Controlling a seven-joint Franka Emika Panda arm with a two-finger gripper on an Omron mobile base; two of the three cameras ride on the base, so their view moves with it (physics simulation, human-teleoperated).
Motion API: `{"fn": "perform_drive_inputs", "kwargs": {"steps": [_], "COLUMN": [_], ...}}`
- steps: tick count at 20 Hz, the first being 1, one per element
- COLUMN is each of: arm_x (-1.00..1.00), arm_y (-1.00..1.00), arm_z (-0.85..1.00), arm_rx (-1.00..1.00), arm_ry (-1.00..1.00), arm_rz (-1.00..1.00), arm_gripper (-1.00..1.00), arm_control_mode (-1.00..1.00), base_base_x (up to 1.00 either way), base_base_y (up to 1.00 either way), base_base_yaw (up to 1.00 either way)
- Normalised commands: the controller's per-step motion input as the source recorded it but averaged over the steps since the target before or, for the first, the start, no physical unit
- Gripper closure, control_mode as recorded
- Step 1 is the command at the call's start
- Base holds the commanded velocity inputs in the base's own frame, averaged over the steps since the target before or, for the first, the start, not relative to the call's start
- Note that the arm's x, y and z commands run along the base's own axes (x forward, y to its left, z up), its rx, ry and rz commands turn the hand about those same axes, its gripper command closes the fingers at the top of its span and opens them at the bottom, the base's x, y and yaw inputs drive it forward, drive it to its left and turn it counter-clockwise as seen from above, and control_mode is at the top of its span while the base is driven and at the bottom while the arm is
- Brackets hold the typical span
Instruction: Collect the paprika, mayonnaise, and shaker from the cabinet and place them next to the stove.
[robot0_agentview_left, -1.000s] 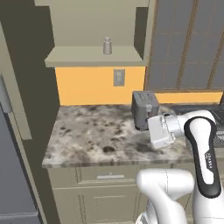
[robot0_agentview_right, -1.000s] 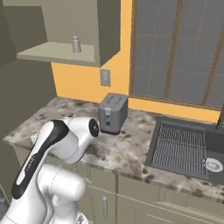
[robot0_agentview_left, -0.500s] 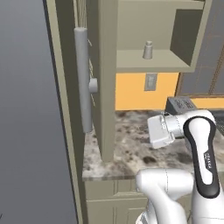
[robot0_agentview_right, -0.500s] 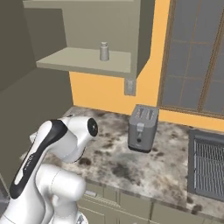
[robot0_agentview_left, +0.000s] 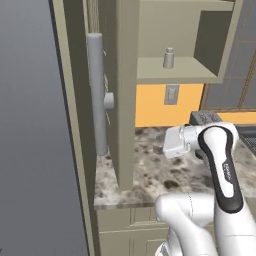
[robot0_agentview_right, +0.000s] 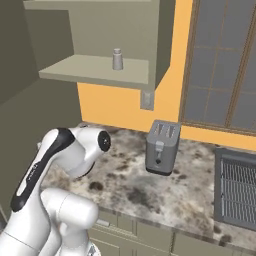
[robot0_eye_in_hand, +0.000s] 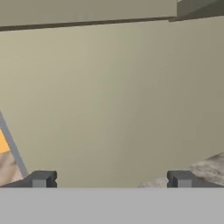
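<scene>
Standing wide apart at the bottom of the hand view, the two dark finger tips of the tool (robot0_eye_in_hand: 109, 179) hold nothing, and between them lies a flat beige-olive panel with a patch of speckled table (robot0_eye_in_hand: 205, 168) at the lower right. In the left base view the white arm (robot0_agentview_left: 220, 165) rises at the lower right with its hand turned toward the open cabinet door. That door (robot0_agentview_left: 107, 95) stands edge-on just beside the arm, its long grey bar handle (robot0_agentview_left: 96, 92) upright on the near face. The cabinet (robot0_agentview_right: 100, 35) hangs open above the table, and the shaker (robot0_agentview_left: 169, 58) stands upright on its inner shelf (robot0_agentview_right: 95, 70), alone there and well apart from the tool. Under the shelf an outlet (robot0_agentview_right: 147, 100) sits on the orange wall, and the grey toaster (robot0_agentview_right: 162, 146) stands on the table (robot0_agentview_right: 165, 190) to the right of the arm. Compared with the earliest views, both base views have shifted: the door and handle sit further toward the middle of the left view, and the toaster lies further right in the right view, which points to the base having driven rather than the things having moved. The shaker keeps its place on the shelf.
</scene>
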Motion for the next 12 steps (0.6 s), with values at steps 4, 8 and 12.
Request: {"fn": "perform_drive_inputs", "kwargs": {"steps": [4, 8, 12], "arm_x": [0.08, -0.01, 0.00], "arm_y": [-0.01, -0.34, -0.51], "arm_z": [0.61, 0.61, 0.57], "arm_rx": [0.00, 0.00, -0.01], "arm_ry": [0.00, 0.06, 0.06], "arm_rz": [-0.31, -0.36, -0.38], "arm_gripper": [-1.00, -1.00, -1.00], "arm_control_mode": [-1.00, -1.00, -1.00], "base_base_x": [0.00, 0.00, 0.00], "base_base_y": [0.00, 0.00, 0.00], "base_base_yaw": [0.00, 0.00, 0.00]}}
